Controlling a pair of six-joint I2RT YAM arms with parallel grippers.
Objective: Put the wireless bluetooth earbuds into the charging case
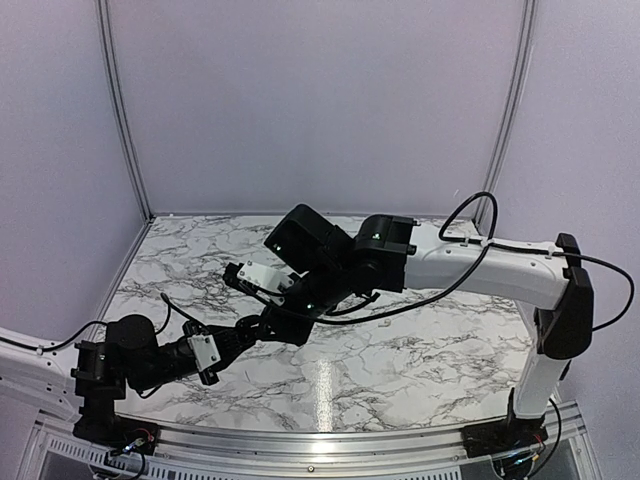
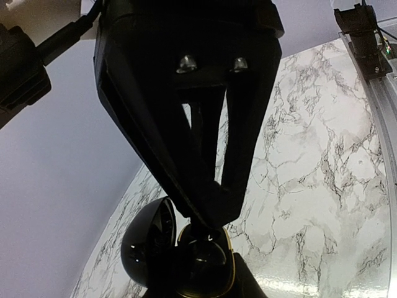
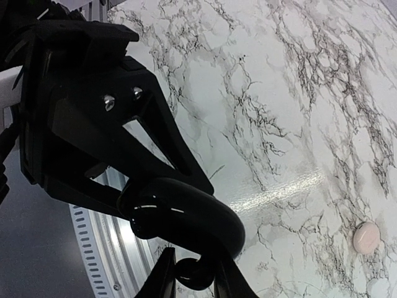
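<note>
— What does the desk look like?
— White marble with grey and black veins. A bright streak of glare runs across its near middle.
— Is anything lying on it?
— One small pinkish-cream oval pebble. It rests flat on the marble and shows only in the right wrist view.

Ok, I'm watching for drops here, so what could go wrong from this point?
One: the left pincer holds the open black case in the air above the table, so a hard push from the right pincer could knock it loose. Two: the earbud that the right pincer seems to pinch is black against the black case; a miss of its hollow could send it down to the marble.
</note>
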